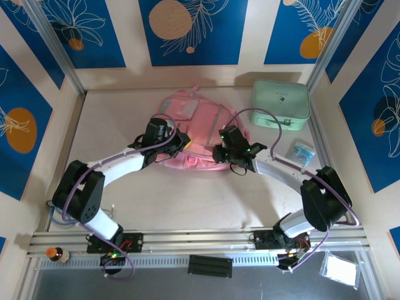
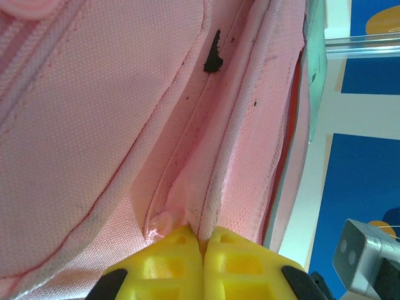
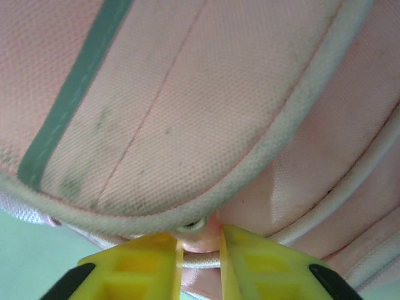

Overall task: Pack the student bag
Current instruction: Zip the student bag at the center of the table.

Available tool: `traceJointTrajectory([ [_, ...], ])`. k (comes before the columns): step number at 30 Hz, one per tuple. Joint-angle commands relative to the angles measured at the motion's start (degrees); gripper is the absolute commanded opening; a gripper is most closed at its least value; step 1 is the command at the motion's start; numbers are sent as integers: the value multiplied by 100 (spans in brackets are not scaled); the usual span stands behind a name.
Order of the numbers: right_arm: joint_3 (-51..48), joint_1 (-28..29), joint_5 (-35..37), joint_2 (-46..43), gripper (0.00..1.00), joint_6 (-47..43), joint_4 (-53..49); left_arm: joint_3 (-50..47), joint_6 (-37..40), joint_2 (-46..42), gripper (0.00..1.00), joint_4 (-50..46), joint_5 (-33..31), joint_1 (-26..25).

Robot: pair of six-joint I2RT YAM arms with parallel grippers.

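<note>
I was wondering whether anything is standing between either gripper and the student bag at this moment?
Nothing visible does. The left gripper has its closed fingertips against a seam of the student bag, and the right gripper has a small pink piece of the bag between its fingers. The mint green case lies apart, off to the side.

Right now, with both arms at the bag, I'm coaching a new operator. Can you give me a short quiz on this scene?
1. True or false: the case lies on top of the bag.
2. What is the left hand shut on? A) the case B) the bag C) nothing
3. Fill in: the case stands nearer the ____ hand.

Key
1. False: the case stands apart from the bag, at the table's far right.
2. B: its fingers pinch a fold of pink fabric.
3. Right: the right hand also has a bit of the bag between its partly open fingers.
</note>
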Motion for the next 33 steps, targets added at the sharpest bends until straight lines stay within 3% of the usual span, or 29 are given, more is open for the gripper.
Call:
traceJointTrajectory([
  [1, 89, -45, -546, -278, 33, -607, -180, 37, 130, -54, 0, 212, 113, 74],
  [5, 177, 102, -123, -283, 47, -894, -361, 63, 187, -75, 0, 133, 117, 84],
  [12, 417, 236, 448, 10, 48, -1421, -512, 125, 237, -61, 0, 58, 174, 120],
  [18, 629, 314, 829, 306, 43, -1531, -385, 108, 249, -65, 0, 31, 166, 137],
  [27, 742, 112, 972, 526, 23, -1479, -435, 50, 307, -131, 0, -60, 153, 223],
  [33, 341, -415, -75, 115, 20, -1870, -216, -23, 442, -174, 0, -225, 115, 352],
])
